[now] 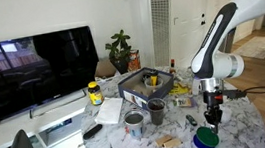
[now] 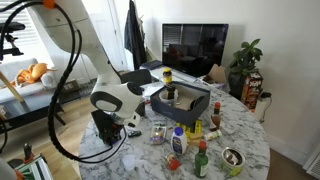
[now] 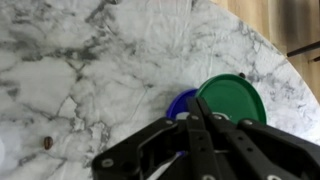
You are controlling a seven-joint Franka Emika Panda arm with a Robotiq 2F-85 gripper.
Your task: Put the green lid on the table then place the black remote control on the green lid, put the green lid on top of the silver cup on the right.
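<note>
The green lid (image 3: 234, 98) is over the marble table, overlapping a blue round object (image 3: 181, 101). It also shows in an exterior view (image 1: 207, 136). My gripper (image 3: 196, 102) is at the lid's left edge, with its fingers nearly shut and most likely that thin edge between them. It shows in both exterior views (image 1: 213, 113) (image 2: 106, 138). The black remote control (image 1: 92, 131) lies at the far side of the table. A silver cup (image 1: 134, 123) stands near the table's middle, next to a dark cup (image 1: 157, 110).
A dark tray (image 1: 139, 85) of items, several bottles (image 2: 178, 140) and another metal cup (image 2: 232, 160) crowd the table. A TV (image 1: 34, 71) stands behind it. The table's round edge (image 3: 285, 70) is close beside the lid.
</note>
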